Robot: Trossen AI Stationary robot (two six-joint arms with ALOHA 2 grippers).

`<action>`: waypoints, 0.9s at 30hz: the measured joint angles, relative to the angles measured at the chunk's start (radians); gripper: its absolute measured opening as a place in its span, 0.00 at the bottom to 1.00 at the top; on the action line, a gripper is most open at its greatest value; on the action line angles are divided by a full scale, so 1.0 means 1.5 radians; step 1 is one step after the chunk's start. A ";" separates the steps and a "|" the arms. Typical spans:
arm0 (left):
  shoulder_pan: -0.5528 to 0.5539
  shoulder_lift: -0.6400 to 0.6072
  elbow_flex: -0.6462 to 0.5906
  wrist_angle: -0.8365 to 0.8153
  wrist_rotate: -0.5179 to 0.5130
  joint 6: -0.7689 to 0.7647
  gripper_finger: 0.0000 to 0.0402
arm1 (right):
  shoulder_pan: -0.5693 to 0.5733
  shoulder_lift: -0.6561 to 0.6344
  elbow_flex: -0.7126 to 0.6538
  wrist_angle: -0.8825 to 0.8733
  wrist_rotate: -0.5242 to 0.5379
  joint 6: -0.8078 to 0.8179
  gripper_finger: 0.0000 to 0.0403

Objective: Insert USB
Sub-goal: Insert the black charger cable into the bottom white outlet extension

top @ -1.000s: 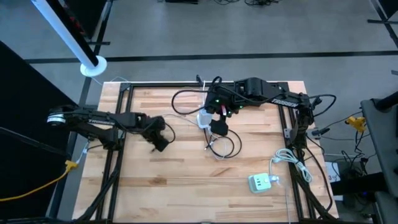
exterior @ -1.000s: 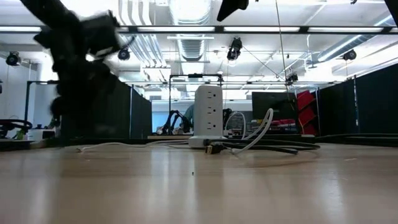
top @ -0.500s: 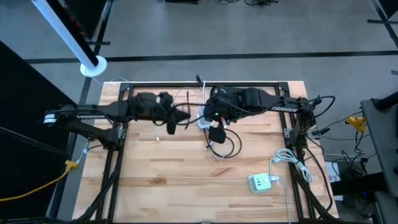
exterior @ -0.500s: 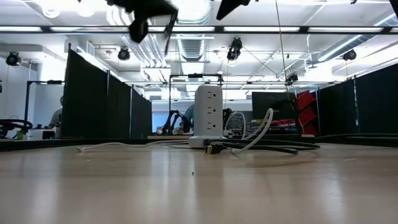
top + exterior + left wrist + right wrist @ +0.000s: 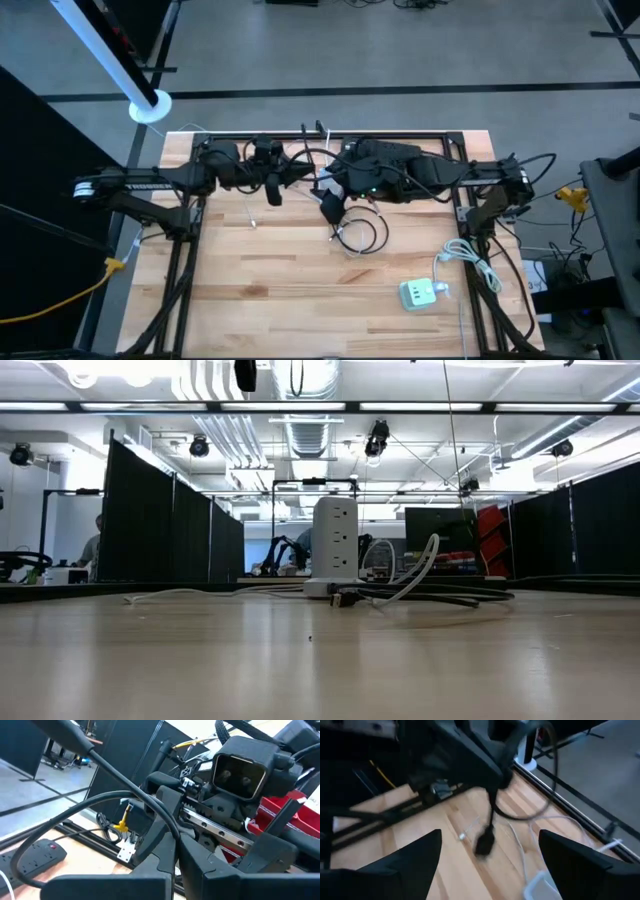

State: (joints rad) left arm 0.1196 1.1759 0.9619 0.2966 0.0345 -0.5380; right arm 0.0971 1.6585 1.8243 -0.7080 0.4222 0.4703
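From above, the left end effector (image 5: pixel 272 180) is seen clenched on a black cable (image 5: pixel 300 160) over the counter's (image 5: pixel 270 290) far edge, facing the right end effector (image 5: pixel 330 205). A hand-over is judged to be under way; next, the dangling USB plug (image 5: pixel 484 840) must be caught.

At counter height, the white power tower (image 5: pixel 335 540) stands untouched, with black and white cables around its base.

Past the left wrist, the cable is gripped.

Past the right wrist, fingers are spread, the plug hanging between them, ungrasped.
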 joint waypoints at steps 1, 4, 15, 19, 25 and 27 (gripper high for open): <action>0.000 0.000 0.000 0.000 0.000 -0.001 0.00 | -0.003 0.000 -0.005 0.001 0.003 0.009 0.68; 0.000 0.000 0.000 0.001 0.000 -0.001 0.00 | -0.010 0.001 -0.012 0.003 0.018 0.019 0.58; 0.006 0.000 -0.001 -0.007 -0.001 -0.001 0.00 | -0.045 0.010 -0.014 0.046 -0.086 -0.013 0.04; 0.013 -0.003 -0.001 -0.023 0.005 0.005 0.02 | -0.045 0.012 -0.014 0.045 -0.088 -0.011 0.04; 0.036 -0.024 -0.001 -0.110 0.044 0.026 0.10 | -0.045 -0.005 -0.011 0.031 -0.098 0.014 0.04; 0.044 -0.033 -0.001 -0.141 0.059 0.041 0.12 | -0.047 -0.022 -0.010 0.024 -0.111 0.030 0.04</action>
State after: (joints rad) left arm 0.1852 1.1262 0.9607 0.0852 0.1226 -0.4769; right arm 0.0261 1.6262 1.8091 -0.6723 0.2550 0.5149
